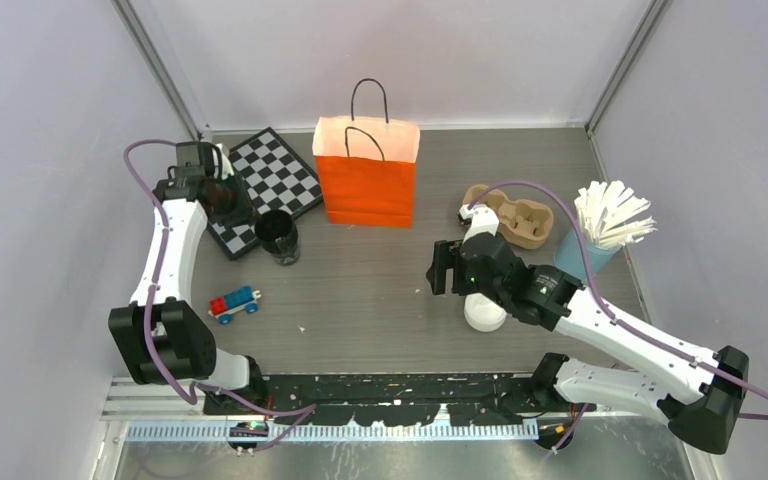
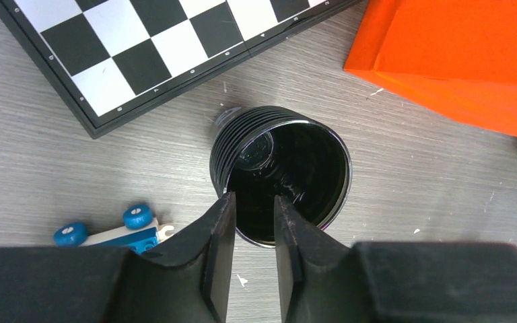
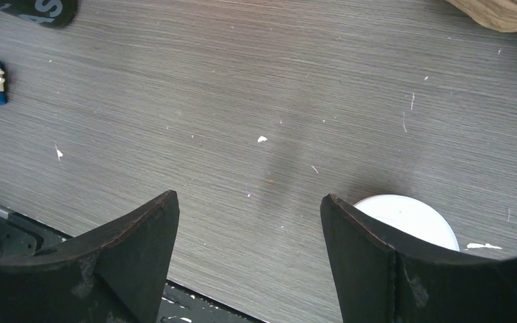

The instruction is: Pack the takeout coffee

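Items counted: one white lid [image 1: 485,314], loose, on the table [image 1: 360,300] under the right arm, well apart from one orange bag [image 1: 366,185]; one black cup [image 2: 279,175]. Left gripper [image 2: 254,198]: jaws narrowly parted, empty. Right gripper [image 3: 249,196]: jaws wide apart, empty, beside the white lid.

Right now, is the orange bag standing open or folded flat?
Upright and open: the orange bag stands on its base, pale inside showing through the mouth, handles up.

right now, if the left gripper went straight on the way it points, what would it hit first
Probably the black cup: the left gripper points at its near rim, though depth is unclear.
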### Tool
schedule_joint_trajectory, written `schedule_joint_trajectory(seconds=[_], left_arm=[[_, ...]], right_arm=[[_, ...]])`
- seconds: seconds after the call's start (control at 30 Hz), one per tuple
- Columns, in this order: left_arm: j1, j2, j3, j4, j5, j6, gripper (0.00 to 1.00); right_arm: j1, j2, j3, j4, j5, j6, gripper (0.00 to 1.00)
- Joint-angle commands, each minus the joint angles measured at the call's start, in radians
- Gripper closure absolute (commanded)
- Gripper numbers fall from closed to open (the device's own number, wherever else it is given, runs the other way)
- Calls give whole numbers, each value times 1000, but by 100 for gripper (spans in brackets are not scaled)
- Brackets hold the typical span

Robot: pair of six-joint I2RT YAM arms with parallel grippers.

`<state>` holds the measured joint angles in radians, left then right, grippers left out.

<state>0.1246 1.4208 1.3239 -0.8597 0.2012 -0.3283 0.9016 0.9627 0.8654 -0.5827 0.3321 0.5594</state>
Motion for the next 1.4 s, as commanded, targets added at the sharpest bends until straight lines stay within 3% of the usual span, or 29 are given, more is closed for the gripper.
schedule_joint_trajectory(seconds=[0.0, 0.63, 1.23, 1.37], left_arm=[[0, -33, 34, 5, -45, 36, 69], [-8, 47, 24, 8, -37, 92, 80], [-21, 90, 31, -14, -51, 101, 80], [-33, 102, 47, -33, -65, 98, 90]], right_arm=[[5, 0, 16, 53, -11, 11, 19], [4, -31, 11, 23, 4, 10, 19], [4, -41, 14, 7, 21, -1, 19], [5, -46, 8, 3, 30, -1, 19]])
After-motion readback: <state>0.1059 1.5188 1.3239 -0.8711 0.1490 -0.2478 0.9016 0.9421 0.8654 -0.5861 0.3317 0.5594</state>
